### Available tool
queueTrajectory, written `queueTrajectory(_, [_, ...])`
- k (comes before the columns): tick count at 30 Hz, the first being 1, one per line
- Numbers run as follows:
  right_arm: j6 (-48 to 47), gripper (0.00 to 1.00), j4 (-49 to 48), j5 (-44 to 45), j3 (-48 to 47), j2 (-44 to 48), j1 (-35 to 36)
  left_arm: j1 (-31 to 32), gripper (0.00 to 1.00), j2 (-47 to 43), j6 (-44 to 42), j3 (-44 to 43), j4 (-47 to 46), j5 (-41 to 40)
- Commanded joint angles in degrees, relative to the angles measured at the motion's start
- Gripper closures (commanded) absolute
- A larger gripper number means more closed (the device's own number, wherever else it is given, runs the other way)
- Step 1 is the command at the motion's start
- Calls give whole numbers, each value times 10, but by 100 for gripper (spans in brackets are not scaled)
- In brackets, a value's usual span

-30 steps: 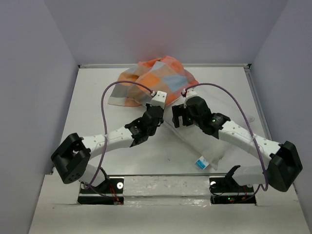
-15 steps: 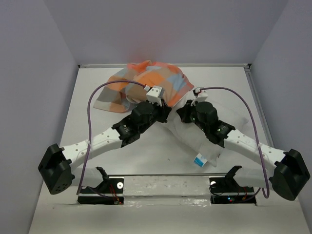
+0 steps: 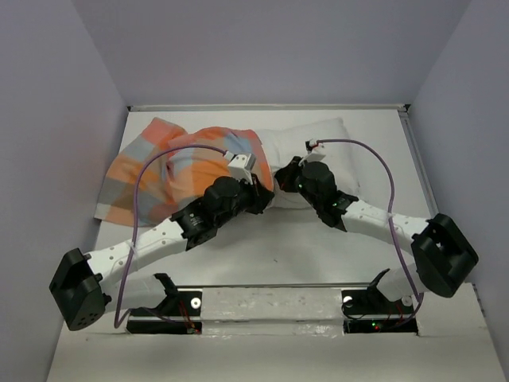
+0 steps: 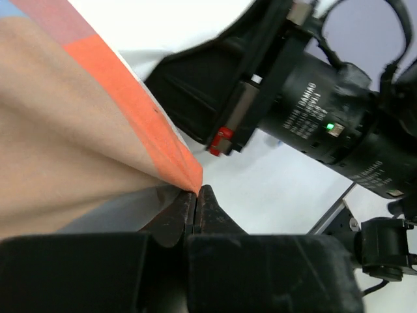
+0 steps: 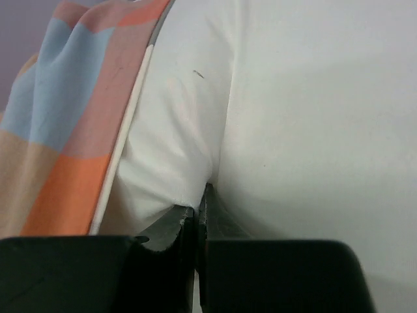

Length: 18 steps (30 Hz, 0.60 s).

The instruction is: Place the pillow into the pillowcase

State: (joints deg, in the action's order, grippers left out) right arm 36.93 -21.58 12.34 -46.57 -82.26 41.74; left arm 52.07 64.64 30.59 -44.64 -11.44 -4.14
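**Both pincers pinched shut on cloth**

My left pincer (image 4: 196, 195) is closed tight on the case (image 3: 171, 171), at an orange edge, with the cloth nipped between the fingertips. My right pincer (image 5: 201, 208) is closed as well, gripping a pinch of white fabric on the pillow (image 3: 314, 143). From above, the two pincers sit just beside each other near the middle of the table (image 3: 278, 247). The case spreads rumpled to the left of them. The pillow lies at the far right, its left end meeting the case. From my right wrist the case's edge laps over the pillow, but I cannot tell how far the pillow is inside.
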Motion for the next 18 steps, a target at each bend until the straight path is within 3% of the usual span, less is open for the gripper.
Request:
queueTrajectory(1, [-23,100,-28,-58,0,98,68,14,100,-100,27,-36,-34,-2])
queueTrajectory(4, [-61,100,92,-94,-39,159,108,38,100,-179,17,-65,10,-86])
queueTrajectory(8, [-114,100,336,-186,-172,162,176,104,100,-210,-9,-111,61,-177])
queueTrajectory(10, [-140,100,397,-215,-226,154,204,147,100,-212,-13,-147,91,-201])
queueTrajectory(11, [-142,100,423,-275,-258,154,204,158,100,-212,-15,-159,99,-211])
queueTrajectory(14, [-139,100,419,-308,-274,168,204,170,100,-190,-19,-195,114,-225])
queueTrajectory(17, [-113,100,406,-437,-276,142,89,170,100,-143,-28,-235,170,-265])
queueTrajectory(18, [-97,100,363,-524,-264,110,53,163,100,-107,-33,-256,172,-268])
